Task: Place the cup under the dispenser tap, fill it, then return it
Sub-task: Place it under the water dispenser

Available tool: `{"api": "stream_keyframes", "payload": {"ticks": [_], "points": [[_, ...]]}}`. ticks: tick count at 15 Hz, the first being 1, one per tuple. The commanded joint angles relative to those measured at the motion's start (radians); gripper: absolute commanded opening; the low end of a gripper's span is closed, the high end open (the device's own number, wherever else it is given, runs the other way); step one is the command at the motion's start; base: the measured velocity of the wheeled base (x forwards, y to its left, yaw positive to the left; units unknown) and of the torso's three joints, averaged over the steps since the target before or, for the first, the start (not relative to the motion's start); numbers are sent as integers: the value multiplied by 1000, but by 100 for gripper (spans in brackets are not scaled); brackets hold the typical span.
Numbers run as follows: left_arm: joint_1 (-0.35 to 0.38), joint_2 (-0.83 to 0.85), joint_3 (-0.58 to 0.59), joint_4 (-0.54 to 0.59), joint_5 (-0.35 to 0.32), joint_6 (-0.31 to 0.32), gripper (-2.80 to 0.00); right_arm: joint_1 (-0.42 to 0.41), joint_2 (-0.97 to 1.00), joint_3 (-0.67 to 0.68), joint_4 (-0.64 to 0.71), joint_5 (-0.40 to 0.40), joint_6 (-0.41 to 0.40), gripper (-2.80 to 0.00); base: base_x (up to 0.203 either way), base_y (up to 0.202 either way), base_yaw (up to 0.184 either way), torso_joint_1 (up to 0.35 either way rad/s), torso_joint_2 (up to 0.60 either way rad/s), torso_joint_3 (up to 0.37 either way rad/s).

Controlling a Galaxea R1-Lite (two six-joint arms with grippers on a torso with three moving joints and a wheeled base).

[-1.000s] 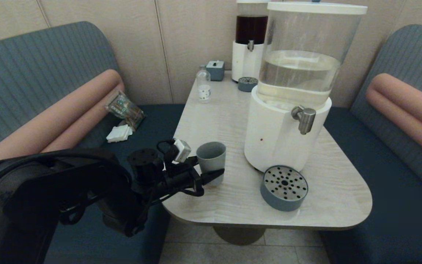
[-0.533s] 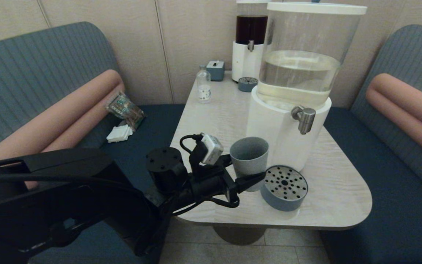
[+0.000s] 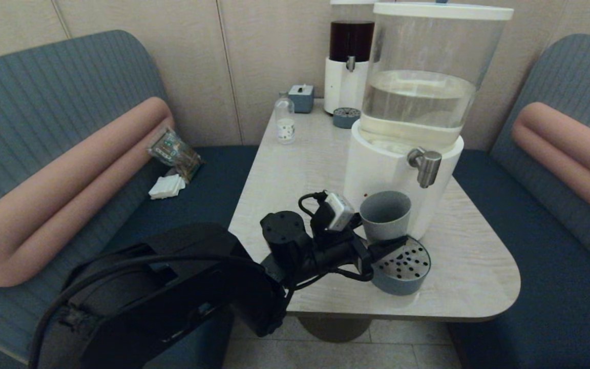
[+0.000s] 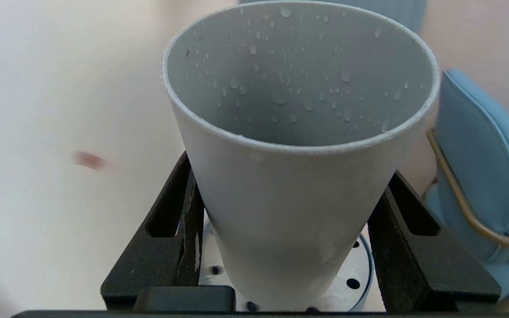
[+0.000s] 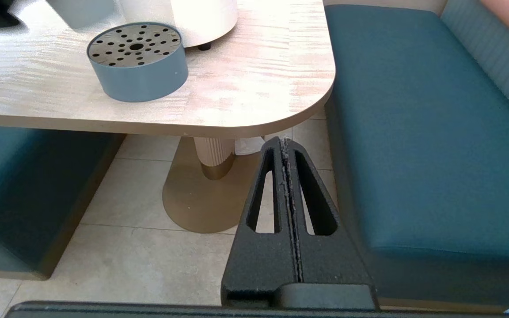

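My left gripper [image 3: 386, 242] is shut on the grey-blue cup [image 3: 384, 214], gripping its lower half. The cup is upright over the left part of the round perforated drip tray [image 3: 408, 266], a little left of and below the steel dispenser tap [image 3: 426, 165]. In the left wrist view the cup [image 4: 298, 185] sits between the black fingers [image 4: 170, 229]; it holds only droplets, and the tray's holes show beneath it. The tap sticks out of the white-based dispenser [image 3: 377, 189] with pale liquid. My right gripper [image 5: 283, 142] is shut and empty, low beside the table over the floor.
At the table's back stand a dark-red-liquid dispenser [image 3: 350, 61], its small drip tray [image 3: 346, 117], a small clear bottle [image 3: 285, 122] and a grey box [image 3: 301, 97]. A packet [image 3: 174, 152] and napkins [image 3: 167, 186] lie on the left bench. The table's rounded front edge [image 3: 402, 310] is near the tray.
My left gripper has carried the cup to the right, from the table's left side to over the drip tray's left part, close to the dispenser base. The right arm has not moved.
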Motion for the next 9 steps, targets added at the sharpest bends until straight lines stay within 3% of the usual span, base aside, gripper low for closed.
{"api": "stream_keyframes", "payload": {"ticks": [1, 5, 9], "points": [[-12, 80, -58, 10, -4, 1, -280, 0, 0, 0, 0, 0, 0, -280, 0, 0, 0, 0, 0, 0], [-15, 135, -187, 45, -9, 2, -280, 0, -2, 2, 0, -2, 1, -280, 0, 0, 0, 0, 0, 0], [-14, 162, -238, 77, -7, 3, -280, 0, -2, 1, 0, -3, 1, -280, 0, 0, 0, 0, 0, 0]]}}
